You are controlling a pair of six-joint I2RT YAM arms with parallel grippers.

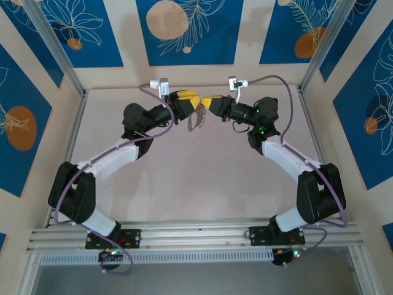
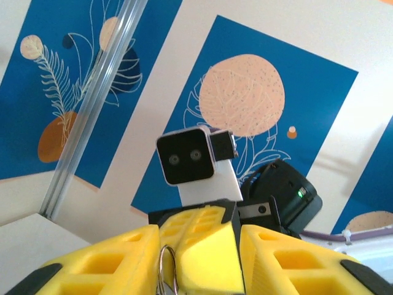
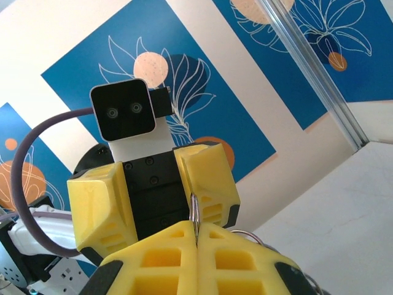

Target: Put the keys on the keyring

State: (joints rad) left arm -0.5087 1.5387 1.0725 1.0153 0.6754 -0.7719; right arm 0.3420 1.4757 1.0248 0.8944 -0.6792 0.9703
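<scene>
Right wrist: right gripper (image 3: 196,239) clamped on keyring (image 3: 194,212); left gripper (image 3: 153,203) parted, empty. Overhead: keyring dangling above table (image 1: 196,184), back wall (image 1: 190,74) near.

Pale beige matte counter (image 1: 196,184) spread out beneath me. Straight ahead on the cream back wall, a deep blue wall panel (image 1: 184,49) with a peach disc and white leaf outlines. To my left, a blue side panel (image 1: 21,98) with an orange disc; to my right, its blue twin (image 1: 368,92). From the far corners climb a left silver aluminium post (image 1: 53,46) and a right silver post (image 1: 327,43). A ribbed aluminium rail (image 1: 196,236) runs along the near edge.
</scene>
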